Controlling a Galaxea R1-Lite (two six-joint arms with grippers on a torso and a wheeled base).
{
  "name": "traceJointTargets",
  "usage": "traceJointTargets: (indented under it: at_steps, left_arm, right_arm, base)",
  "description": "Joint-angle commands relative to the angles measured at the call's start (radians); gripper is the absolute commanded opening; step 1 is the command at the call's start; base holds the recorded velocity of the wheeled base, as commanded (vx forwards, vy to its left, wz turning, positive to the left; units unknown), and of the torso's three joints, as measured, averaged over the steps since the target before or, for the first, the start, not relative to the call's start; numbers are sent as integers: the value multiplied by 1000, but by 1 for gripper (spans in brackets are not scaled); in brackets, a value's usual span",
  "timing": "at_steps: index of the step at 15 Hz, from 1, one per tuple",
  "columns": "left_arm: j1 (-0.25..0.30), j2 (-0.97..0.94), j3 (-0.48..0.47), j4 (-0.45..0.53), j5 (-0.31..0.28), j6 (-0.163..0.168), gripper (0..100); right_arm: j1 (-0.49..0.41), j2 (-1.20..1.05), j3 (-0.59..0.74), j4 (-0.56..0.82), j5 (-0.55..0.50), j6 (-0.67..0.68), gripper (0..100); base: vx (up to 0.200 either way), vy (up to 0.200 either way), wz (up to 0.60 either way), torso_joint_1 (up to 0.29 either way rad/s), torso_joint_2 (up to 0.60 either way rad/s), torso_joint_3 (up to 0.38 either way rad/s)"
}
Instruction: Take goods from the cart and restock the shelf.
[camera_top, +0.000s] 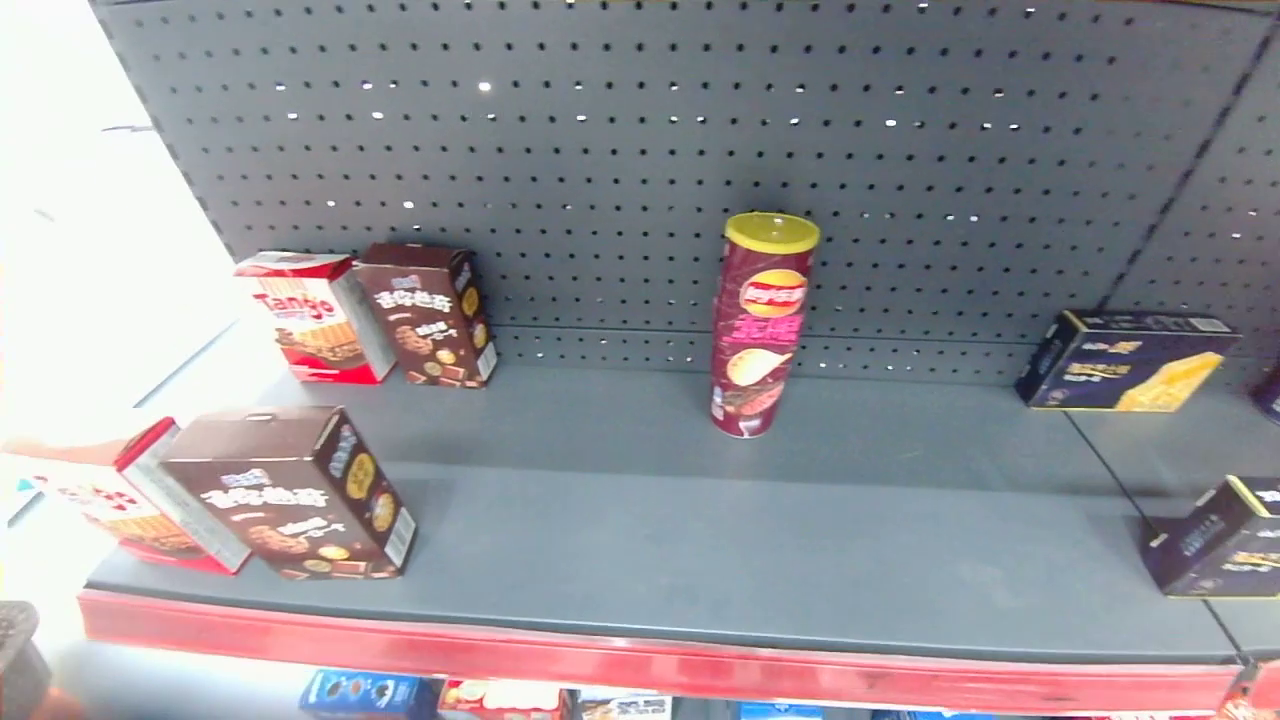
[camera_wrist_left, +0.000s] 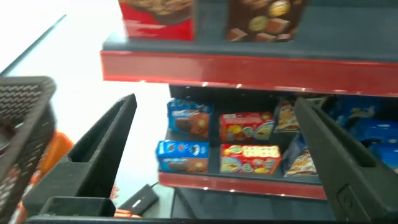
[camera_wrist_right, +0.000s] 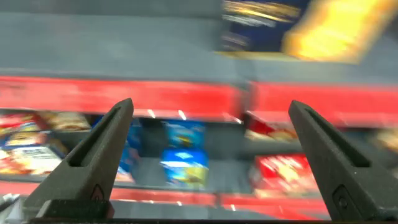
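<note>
Your left gripper (camera_wrist_left: 214, 102) and right gripper (camera_wrist_right: 209, 104) are both spread wide, empty, facing the red-edged shelf (camera_top: 640, 530); a chip can (camera_top: 762, 320) stands upright near its back.

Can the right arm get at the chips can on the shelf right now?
Probably yes: the chips can stands alone with bare shelf in front, and the right pincer is open and empty, though aimed lower.

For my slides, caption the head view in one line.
A tall maroon chip can with yellow lid stands centred on a grey metal shelf, brown and red boxes left, navy boxes right.
</note>
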Motion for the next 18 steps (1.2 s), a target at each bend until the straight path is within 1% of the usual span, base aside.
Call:
traceJointTargets:
  at_steps: [1,9,15,18]
  left_arm:
    - [0,1,0,-1,0,0,100]
    - [0,1,0,-1,0,-1,100]
    - [0,1,0,-1,-1,3,100]
    - [0,1,0,-1,0,0,100]
  right_arm:
    - [0,-1,0,-1,0,0,100]
    - [0,-1,0,-1,0,0,100]
    - [0,1,0,-2,-1,3,100]
    - [0,-1,0,-2,-1,3,100]
  base:
    - [0,0,600,17,12,-12]
    - [0,0,600,1,1,3]
    - [0,0,0,0,0,0]
    - [0,0,0,0,0,0]
